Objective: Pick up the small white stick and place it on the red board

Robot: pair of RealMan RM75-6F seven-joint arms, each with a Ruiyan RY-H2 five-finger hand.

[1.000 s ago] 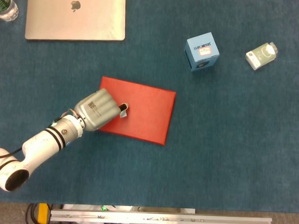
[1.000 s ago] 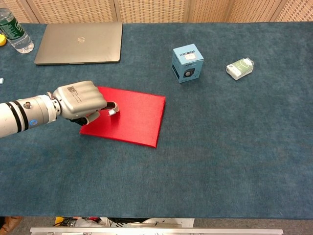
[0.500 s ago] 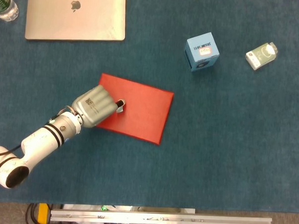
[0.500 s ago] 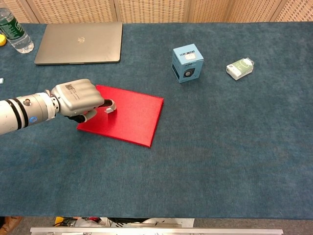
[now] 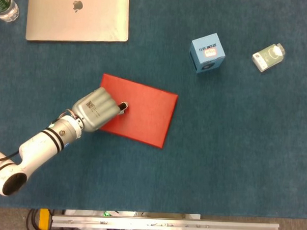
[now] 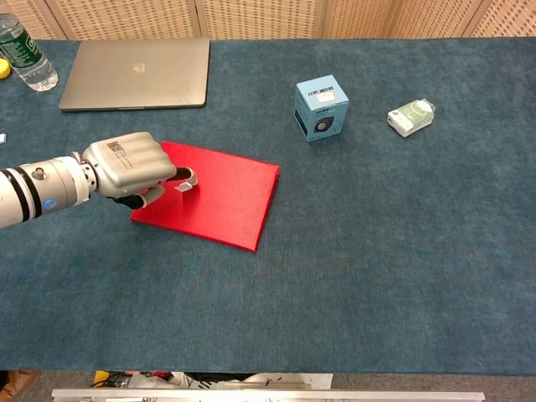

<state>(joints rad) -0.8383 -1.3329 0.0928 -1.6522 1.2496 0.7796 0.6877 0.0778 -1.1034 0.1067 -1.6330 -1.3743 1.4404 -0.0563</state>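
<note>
A table covered in dark blue cloth (image 5: pixel 233 159) is seen from above in the head view and obliquely in the chest view. A closed laptop (image 5: pixel 78 15) with an apple logo lies at the far left, its far edge cut off in the head view. The red board (image 5: pixel 143 114) is laid near the middle-left, turned slightly askew; its left part is hidden under the left hand (image 5: pixel 95 110). The left arm (image 5: pixel 35 148) is partly cut off at the left edge in the chest view. The right hand is seen in neither view.

A blue box (image 5: pixel 207 52) stands to the far right of the board; a red-and-white label on its top carries writing too small to be read. Further right lies a small pale green and white packet (image 5: pixel 268 56), its print illegible. A plastic bottle (image 5: pixel 4 3) with a green label is cropped at the far left corner.

The hand is clenched over the board's left edge. The small white stick (image 6: pixel 183 183) is pinched at the fingertips (image 6: pixel 172 175), just above the board's surface; whether it touches the board cannot be told.
</note>
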